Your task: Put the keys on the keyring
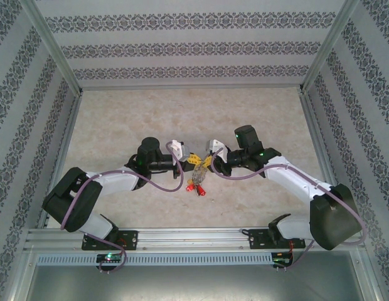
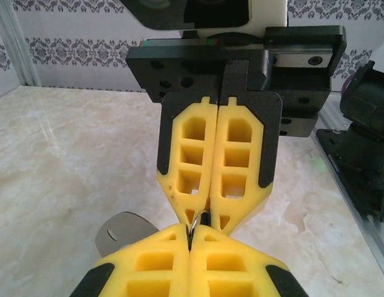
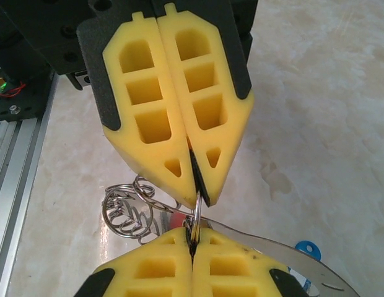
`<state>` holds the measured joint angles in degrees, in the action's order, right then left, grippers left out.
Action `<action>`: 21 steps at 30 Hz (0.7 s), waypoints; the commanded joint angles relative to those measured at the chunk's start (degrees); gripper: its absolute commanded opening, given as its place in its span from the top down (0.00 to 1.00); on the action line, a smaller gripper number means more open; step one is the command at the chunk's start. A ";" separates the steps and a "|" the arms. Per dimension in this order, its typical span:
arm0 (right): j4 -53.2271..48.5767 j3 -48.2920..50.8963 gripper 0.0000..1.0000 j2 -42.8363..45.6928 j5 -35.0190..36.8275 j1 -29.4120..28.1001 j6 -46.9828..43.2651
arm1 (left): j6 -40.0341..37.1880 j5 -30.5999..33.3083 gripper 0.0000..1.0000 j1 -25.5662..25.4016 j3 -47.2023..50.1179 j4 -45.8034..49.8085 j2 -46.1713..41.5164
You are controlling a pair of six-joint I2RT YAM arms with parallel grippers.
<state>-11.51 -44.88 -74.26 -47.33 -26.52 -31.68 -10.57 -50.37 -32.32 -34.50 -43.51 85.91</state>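
Over the middle of the pale marbled desk (image 1: 182, 106), the left jaws and the right jaws meet tip to tip. Both are pressed shut on the same thin grey metal keyring (image 3: 196, 213), a short arc of which shows between them. The small metal keys with coloured plastic tags (image 1: 196, 183) hang bunched just below the tips, red tags lowest. Coiled wire loops (image 3: 127, 213) dangle beside the right jaws.

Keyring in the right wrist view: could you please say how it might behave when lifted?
The keyring looks like thin wire, so probably light and somewhat springy. Its smooth metal may slip or twist between the soft yellow fingertips. The keys near it would likely dangle and swing.
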 commanded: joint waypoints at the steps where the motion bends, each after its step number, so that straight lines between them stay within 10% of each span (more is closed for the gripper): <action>1: -1.51 -1.76 1.00 2.96 -0.44 -1.20 -0.66 | -4.03 2.10 1.00 -0.57 -1.52 3.53 0.47; 21: -6.62 -3.93 1.00 6.26 10.86 -4.02 -1.89 | -8.56 2.20 0.98 0.90 -1.03 8.73 2.47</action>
<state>-18.63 -47.42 -70.11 -34.92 -30.26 -32.51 -18.02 -49.45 -32.51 -35.92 -37.32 86.41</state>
